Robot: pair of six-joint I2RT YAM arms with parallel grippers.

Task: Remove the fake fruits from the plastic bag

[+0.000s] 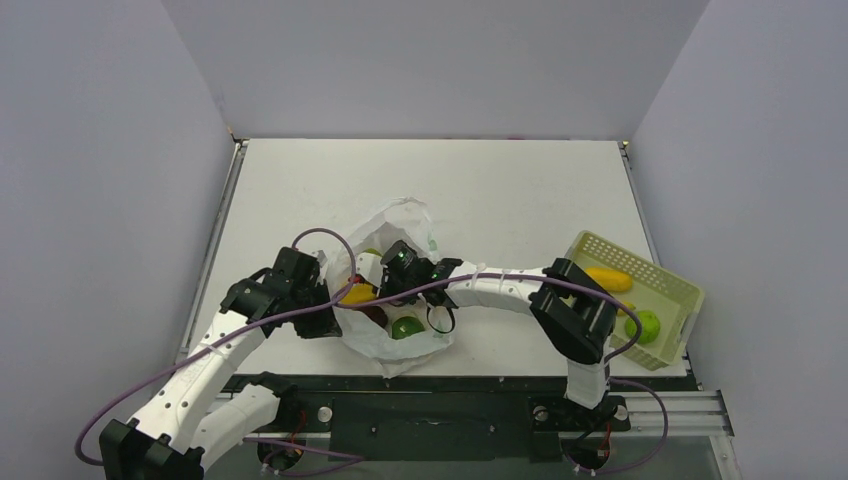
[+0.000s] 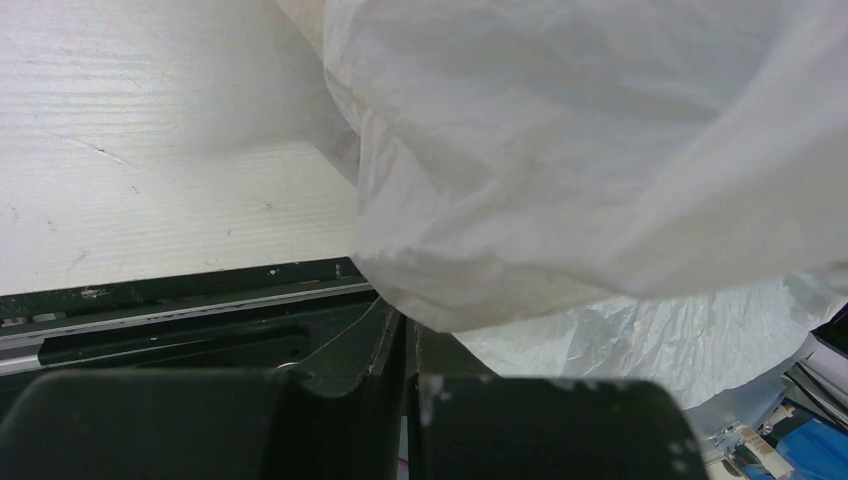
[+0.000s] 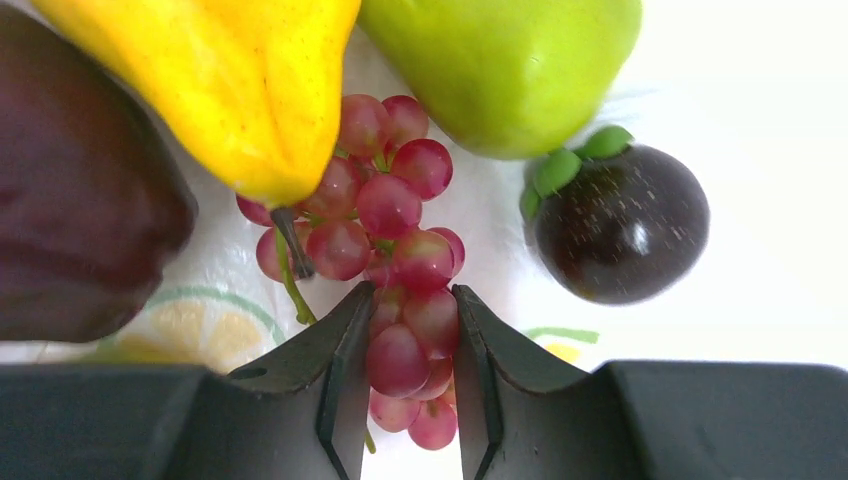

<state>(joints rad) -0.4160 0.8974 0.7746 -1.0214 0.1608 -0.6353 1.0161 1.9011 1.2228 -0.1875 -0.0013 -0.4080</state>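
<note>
Your right gripper had its jaws drawn narrow around the red grape bunch, pads touching grapes on both sides. Your left gripper was pinched shut on the plastic bag, which draped just above its jaws. Three fruits lay out in the basket: one banana, another yellow fruit and one lime. Six remained bagged: the bunch between the jaws, one yellow lumpy piece and one green pear beyond them, one dark purple fruit on either side, and another green fruit near the bag's front.
</note>
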